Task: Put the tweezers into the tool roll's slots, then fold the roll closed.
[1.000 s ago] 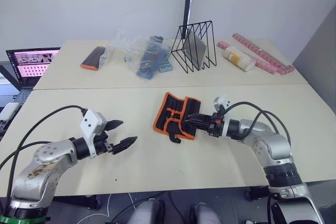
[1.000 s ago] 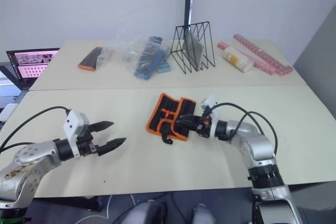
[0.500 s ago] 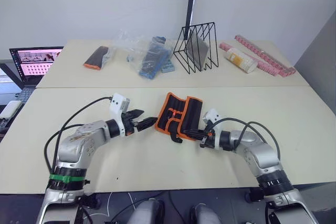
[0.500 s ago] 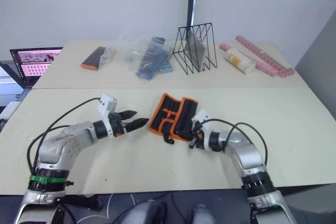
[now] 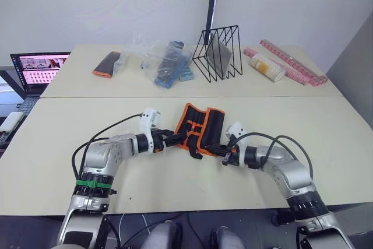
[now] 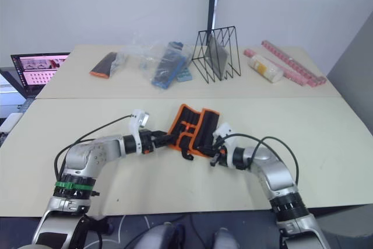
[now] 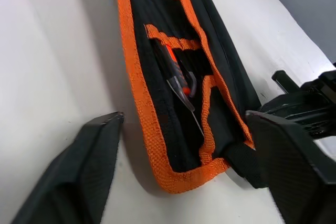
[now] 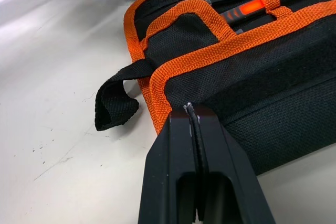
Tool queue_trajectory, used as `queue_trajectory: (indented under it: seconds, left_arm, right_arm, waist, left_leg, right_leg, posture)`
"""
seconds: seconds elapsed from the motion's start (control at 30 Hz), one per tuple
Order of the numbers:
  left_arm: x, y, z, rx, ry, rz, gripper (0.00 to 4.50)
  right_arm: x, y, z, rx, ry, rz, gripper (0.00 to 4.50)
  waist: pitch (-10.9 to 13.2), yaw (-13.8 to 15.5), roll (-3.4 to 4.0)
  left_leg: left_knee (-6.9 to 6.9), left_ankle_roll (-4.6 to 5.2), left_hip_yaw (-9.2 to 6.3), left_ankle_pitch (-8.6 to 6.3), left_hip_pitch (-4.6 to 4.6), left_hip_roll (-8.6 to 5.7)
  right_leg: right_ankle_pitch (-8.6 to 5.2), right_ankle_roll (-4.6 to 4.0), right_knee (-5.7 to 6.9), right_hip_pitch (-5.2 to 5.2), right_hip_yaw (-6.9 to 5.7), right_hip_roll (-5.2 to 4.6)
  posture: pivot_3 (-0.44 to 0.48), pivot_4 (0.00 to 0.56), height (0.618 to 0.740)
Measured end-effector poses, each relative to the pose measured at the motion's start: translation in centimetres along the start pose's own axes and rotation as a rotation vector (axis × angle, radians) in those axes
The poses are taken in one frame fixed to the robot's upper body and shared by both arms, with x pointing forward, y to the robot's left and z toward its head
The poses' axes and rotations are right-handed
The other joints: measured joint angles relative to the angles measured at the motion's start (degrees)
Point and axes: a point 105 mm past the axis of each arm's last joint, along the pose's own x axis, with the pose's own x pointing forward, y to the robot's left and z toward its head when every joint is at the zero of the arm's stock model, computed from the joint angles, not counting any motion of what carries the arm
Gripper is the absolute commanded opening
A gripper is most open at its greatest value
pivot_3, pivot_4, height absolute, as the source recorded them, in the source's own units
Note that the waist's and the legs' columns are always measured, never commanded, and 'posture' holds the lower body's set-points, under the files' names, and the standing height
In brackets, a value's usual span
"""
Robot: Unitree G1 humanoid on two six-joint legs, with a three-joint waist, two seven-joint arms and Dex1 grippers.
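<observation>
The tool roll (image 5: 198,127), black fabric with orange binding, lies partly folded in the middle of the front table. In the left wrist view its inner slots (image 7: 176,77) hold a slim tool with an orange-red mark. My left gripper (image 5: 170,139) is at the roll's left edge, open, its fingers (image 7: 89,171) spread either side of the roll's near end. My right gripper (image 5: 217,149) is at the roll's near right edge, shut, its fingertips by the orange binding (image 8: 210,59).
A black strap (image 8: 113,106) hangs from the roll's near corner. On the far table stand a black wire rack (image 5: 217,51), clear bags of blue items (image 5: 164,62), a small black-and-orange pouch (image 5: 106,64), a white bottle (image 5: 265,65) and pink strips (image 5: 291,56). A laptop (image 5: 35,69) sits at far left.
My left arm has swung in from the front left to the roll's left edge. My right gripper has lowered at the roll's near right edge and closed.
</observation>
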Motion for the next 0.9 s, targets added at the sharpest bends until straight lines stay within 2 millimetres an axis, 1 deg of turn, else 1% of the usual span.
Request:
queue_trajectory:
  seconds: [0.1,0.27,0.4,0.57,0.63,0.73,0.83,0.9]
  left_arm:
    - [0.2,0.0,-0.2,-0.015,0.003,-0.005,1.71]
    - [0.0,-0.3,0.0,-0.012,-0.002,-0.028,0.03]
    - [0.0,-0.8,0.3,0.013,-0.008,-0.043,0.03]
    - [0.6,-2.2,1.2,0.075,-0.004,-0.087,0.03]
    - [1.0,-3.0,1.5,0.102,0.0,-0.114,0.03]
    - [1.9,-4.1,1.4,0.125,0.012,-0.149,0.03]
    - [2.9,-4.8,1.3,0.189,0.033,-0.155,0.03]
    - [3.4,-5.1,0.8,0.239,0.063,-0.156,0.03]
  right_arm:
    - [0.0,-0.1,0.1,0.005,0.004,-0.006,0.0]
    - [0.0,-0.2,0.0,0.017,0.012,-0.016,0.0]
    - [0.0,-0.2,0.1,0.021,0.019,-0.024,0.0]
    - [0.0,-0.2,0.1,0.024,0.024,-0.03,0.0]
    - [0.0,-0.2,0.1,0.025,0.026,-0.033,0.0]
    - [0.0,-0.2,0.1,0.027,0.029,-0.039,0.0]
    - [0.0,-0.2,0.1,0.028,0.031,-0.043,0.0]
    - [-0.1,-0.2,0.1,0.028,0.036,-0.049,0.0]
  waist:
    - [0.0,0.0,-0.03]
    - [0.0,0.0,-0.04]
    - [0.0,0.0,-0.04]
    - [0.0,0.0,-0.04]
    - [0.0,0.0,-0.05]
    - [0.0,0.1,-0.05]
    - [0.0,0.1,-0.05]
    - [0.0,0.1,-0.05]
  left_leg:
    - [0.02,0.0,0.0,0.0,0.0,0.04]
    - [0.03,0.01,0.0,-0.01,0.0,0.05]
    - [0.03,0.01,0.0,-0.01,0.0,0.05]
    - [0.03,0.01,0.0,-0.01,0.0,0.05]
    - [0.04,0.01,0.0,-0.01,0.0,0.05]
    - [0.06,0.01,0.0,-0.01,0.0,0.05]
    - [0.07,0.01,0.0,-0.01,0.0,0.05]
    - [0.07,0.01,0.0,-0.01,0.01,0.05]
  right_leg:
    - [0.05,-0.06,0.0,0.0,0.0,-0.07]
    - [0.11,-0.07,-0.01,0.0,-0.02,-0.1]
    - [0.12,-0.08,-0.01,0.0,-0.02,-0.1]
    - [0.13,-0.07,-0.02,0.01,-0.02,-0.1]
    - [0.13,-0.07,-0.02,0.03,-0.02,-0.1]
    - [0.13,-0.07,-0.02,0.04,-0.03,-0.1]
    - [0.13,-0.07,-0.03,0.06,-0.03,-0.09]
    - [0.13,-0.07,-0.03,0.07,-0.03,-0.1]
  posture:
    - [0.0,0.15,0.707]
    - [0.0,0.15,0.707]
    - [0.0,0.15,0.707]
    - [0.0,0.15,0.707]
    - [0.0,0.15,0.707]
    - [0.0,0.15,0.707]
    - [0.0,0.15,0.707]
    - [0.0,0.15,0.707]
